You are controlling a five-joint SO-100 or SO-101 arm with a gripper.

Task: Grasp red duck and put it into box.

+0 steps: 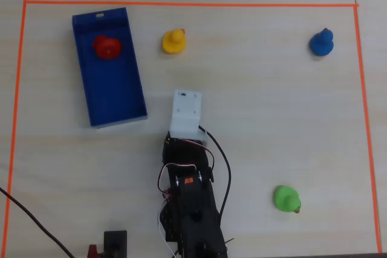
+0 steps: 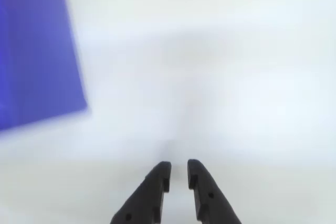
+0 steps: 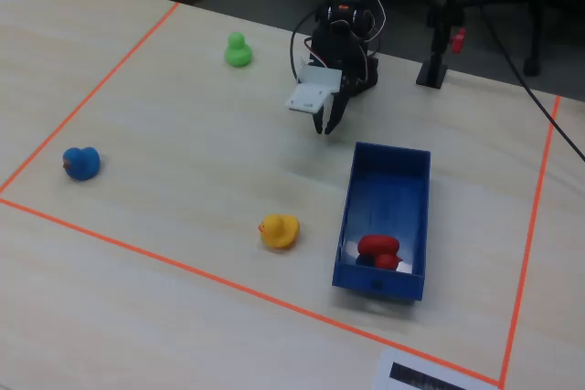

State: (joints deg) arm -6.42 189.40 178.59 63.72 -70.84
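The red duck (image 1: 107,46) (image 3: 378,247) lies inside the deep-blue box (image 1: 115,92) (image 3: 388,191), close to the short wall that has the slot. My gripper (image 3: 324,127) hangs above bare table just off the box's opposite short end, tips pointing down. In the wrist view the gripper (image 2: 179,165) has its two black fingers drawn almost together with only a thin gap and nothing between them, and a corner of the box (image 2: 37,51) fills the upper left. In the overhead view the fingers are hidden under the arm's white block (image 1: 186,113).
A yellow duck (image 1: 173,41) (image 3: 277,230) stands just beside the box. A blue duck (image 1: 321,43) (image 3: 80,163) and a green duck (image 1: 285,199) (image 3: 238,50) stand far off. Orange tape (image 1: 181,3) borders the work area.
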